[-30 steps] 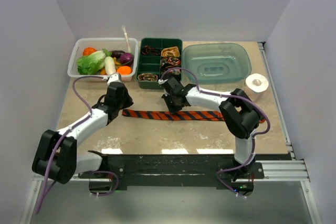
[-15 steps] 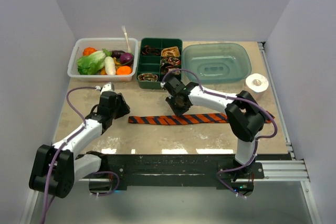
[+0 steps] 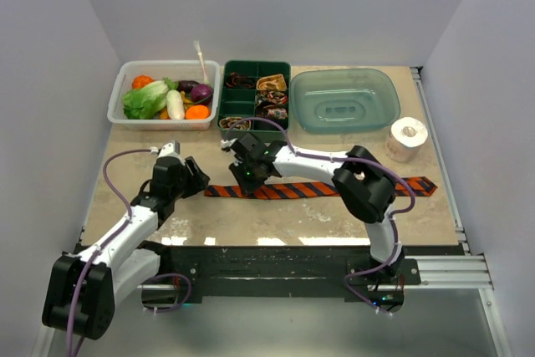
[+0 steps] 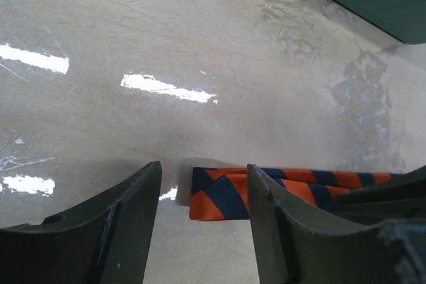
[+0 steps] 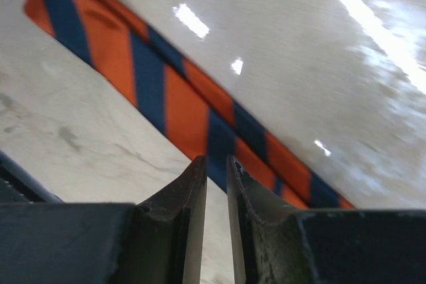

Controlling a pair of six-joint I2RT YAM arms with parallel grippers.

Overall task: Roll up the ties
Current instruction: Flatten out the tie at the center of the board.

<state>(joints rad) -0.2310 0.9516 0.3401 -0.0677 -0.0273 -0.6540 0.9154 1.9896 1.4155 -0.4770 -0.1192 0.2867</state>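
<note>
The left pincer is held open, its two fingers set well apart, and nothing is gripped. The squared end of the orange-and-black striped tie is seen lying flat between those fingers, close to the right one, on the marbled surface.

The right pincer is lowered over the same tie a little along from that squared end. Its fingers are drawn nearly together, with only a narrow slit left between them. The tips are placed at the tie's near edge, but whether any fabric is pinched cannot be told.

From above, the tie is seen stretched out full length across the surface, unrolled, with its pointed end far over on the right arm's side. Beyond the tie, behind its squared end, a dark green divided tray is set, and small coiled ties are held in its compartments. Left of the tray, beyond the tie's squared end, a clear tub of vegetables is placed. Beyond the tie's middle, a pale green dish is found, and a white paper roll is stood beyond the pointed end.
</note>
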